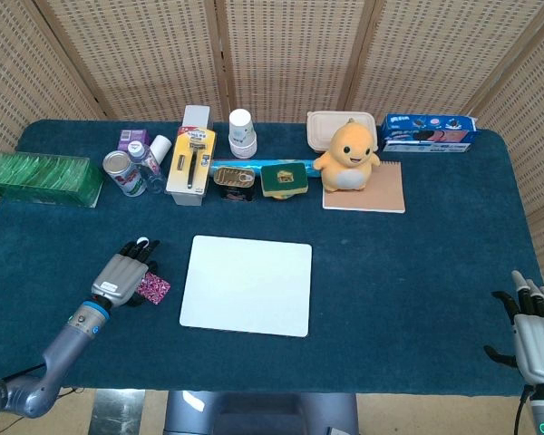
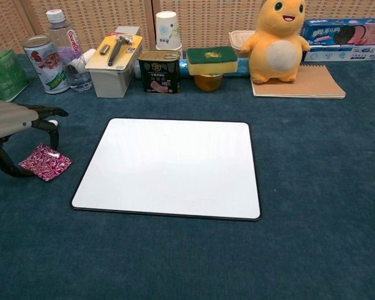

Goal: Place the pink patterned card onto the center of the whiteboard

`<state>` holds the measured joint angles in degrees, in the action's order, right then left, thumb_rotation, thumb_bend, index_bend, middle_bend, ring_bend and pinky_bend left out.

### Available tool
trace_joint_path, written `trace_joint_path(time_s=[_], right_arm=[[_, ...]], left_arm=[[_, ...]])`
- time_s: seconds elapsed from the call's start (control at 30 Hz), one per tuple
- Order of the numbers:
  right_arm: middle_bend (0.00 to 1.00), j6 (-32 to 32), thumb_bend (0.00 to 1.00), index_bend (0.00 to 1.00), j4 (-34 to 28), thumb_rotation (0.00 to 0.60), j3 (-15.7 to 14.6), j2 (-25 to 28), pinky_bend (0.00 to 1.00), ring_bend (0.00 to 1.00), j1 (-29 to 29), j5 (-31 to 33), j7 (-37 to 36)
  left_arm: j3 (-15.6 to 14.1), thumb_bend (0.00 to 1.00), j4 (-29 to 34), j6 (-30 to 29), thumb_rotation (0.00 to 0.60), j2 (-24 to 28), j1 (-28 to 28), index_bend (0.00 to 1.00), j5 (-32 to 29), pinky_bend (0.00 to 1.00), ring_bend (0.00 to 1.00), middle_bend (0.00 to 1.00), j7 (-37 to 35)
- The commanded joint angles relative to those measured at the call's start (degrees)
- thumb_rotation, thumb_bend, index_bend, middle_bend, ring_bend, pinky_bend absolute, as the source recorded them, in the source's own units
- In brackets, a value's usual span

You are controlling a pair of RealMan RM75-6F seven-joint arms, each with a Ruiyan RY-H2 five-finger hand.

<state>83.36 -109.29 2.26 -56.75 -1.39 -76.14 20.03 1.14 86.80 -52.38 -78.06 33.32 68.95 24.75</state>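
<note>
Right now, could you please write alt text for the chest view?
At the left edge, the robot's left hand arches over a pink patterned card on blue cloth, beside a bare whiteboard. Cans, a bottle and a yellow plush toy line the back.

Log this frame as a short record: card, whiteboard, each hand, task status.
card: pink patterned card on the cloth, left of the whiteboard, one edge looks slightly raised
whiteboard: whiteboard flat, bare, mid-table
left hand: left hand over the card, fingers arched around it; firm grip cannot be told
right hand: right hand at the table's near right corner, open, holding nothing
status: card not yet on the whiteboard
</note>
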Motion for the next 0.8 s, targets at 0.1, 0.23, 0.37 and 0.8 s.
trace_joint_path(time_s=[0.1,0.23,0.37,0.8], right_arm=[[0.0,-0.1,0.01,0.23,-0.2,0.6,0.0,0.3,0.0,0.0,0.0,0.1,-0.4],[0.0,-0.3,0.01,0.23,-0.3,0.6,0.0,0.6,0.0,0.0,0.0,0.2,-0.8],[0.0,-0.4,0.01,0.23,-0.3,0.6,0.0,0.9,0.0,0.0,-0.1,0.2,-1.6],[0.0,-1.8,0.01,0.23,0.0,0.6,0.5,2.8,0.0,0.0,-0.4,0.5,-6.1]], left_arm=[[2.0,0.2,7.5,-2.4,0.6,3.8,1.1,0.48,-0.6,0.07,0.0,0.0,3.7],[3.1,0.2,12.0,-2.9,0.6,5.2,2.2,0.48,-3.2,0.07,0.0,0.0,7.0],[5.3,0.2,16.9,-2.7,0.6,5.8,4.2,0.48,-7.7,0.07,0.0,0.0,9.4],[10.7,0.19,17.9,-6.5,0.6,-9.3,20.8,0.48,-33.1,0.07,0.0,0.0,29.3]])
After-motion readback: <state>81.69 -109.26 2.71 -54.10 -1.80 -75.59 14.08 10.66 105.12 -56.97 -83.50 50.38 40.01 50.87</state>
